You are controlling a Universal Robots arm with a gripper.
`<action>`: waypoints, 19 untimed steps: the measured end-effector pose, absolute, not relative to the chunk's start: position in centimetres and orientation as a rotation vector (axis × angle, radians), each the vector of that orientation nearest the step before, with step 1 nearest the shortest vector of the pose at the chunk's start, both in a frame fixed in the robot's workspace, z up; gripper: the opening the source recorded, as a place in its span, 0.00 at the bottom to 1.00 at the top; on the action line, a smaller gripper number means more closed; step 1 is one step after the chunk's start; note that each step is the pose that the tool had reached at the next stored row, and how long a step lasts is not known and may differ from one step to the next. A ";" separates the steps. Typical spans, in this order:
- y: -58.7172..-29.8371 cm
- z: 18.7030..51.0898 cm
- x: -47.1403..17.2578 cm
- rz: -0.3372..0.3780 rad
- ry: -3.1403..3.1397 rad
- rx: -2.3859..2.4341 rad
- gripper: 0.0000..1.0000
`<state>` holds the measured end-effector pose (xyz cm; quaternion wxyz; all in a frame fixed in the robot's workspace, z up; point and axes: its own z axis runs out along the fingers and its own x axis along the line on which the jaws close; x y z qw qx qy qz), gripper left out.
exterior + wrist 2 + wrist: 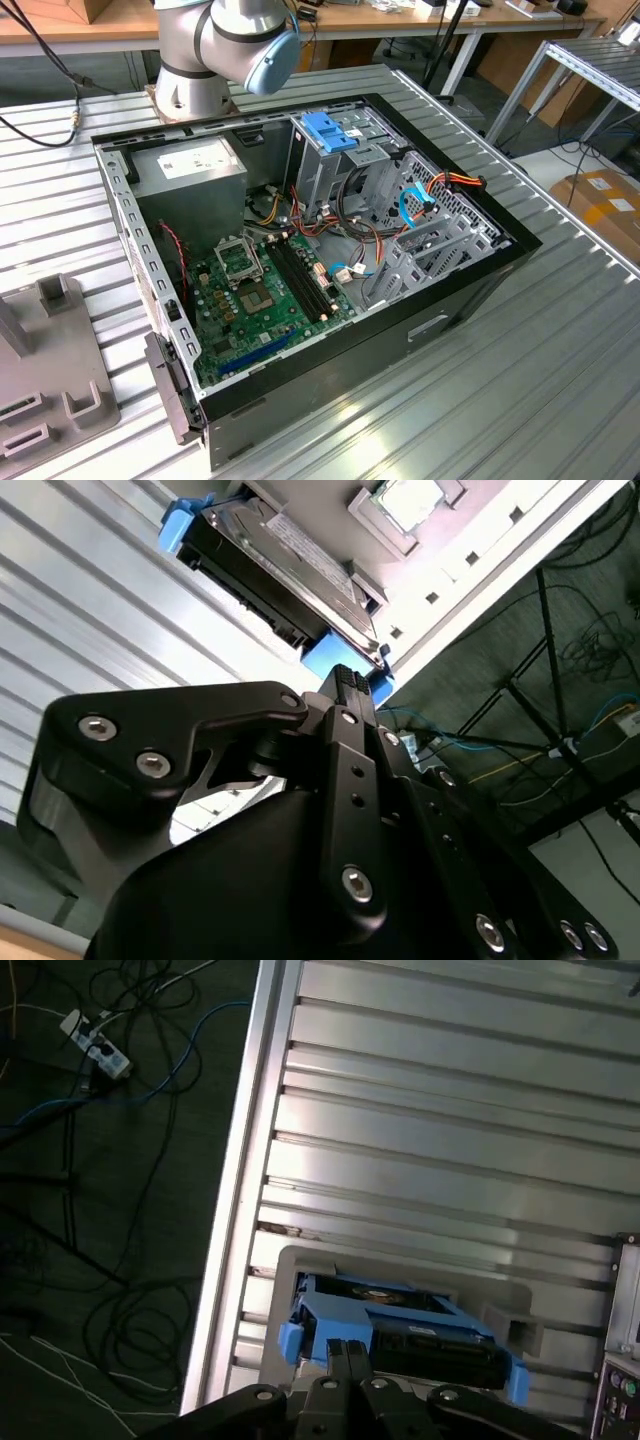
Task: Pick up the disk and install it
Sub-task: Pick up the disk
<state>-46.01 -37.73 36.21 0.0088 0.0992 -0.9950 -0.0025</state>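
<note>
Disk, blue rails both ends, seated in grey holder (ribbed table)

Disk in fixture on table

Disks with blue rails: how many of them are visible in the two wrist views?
1. The disk sits in a grey holder on the ribbed table, close before the tool, in both wrist views. Other disks may be hidden.
</note>
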 end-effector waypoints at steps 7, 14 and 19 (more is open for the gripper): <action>-37.7 36.2 -46.0 -0.005 -3.069 0.581 0.11; -37.7 36.2 -46.0 -0.003 -3.016 0.813 0.11; -37.7 36.2 -46.0 -0.001 -2.958 1.002 0.11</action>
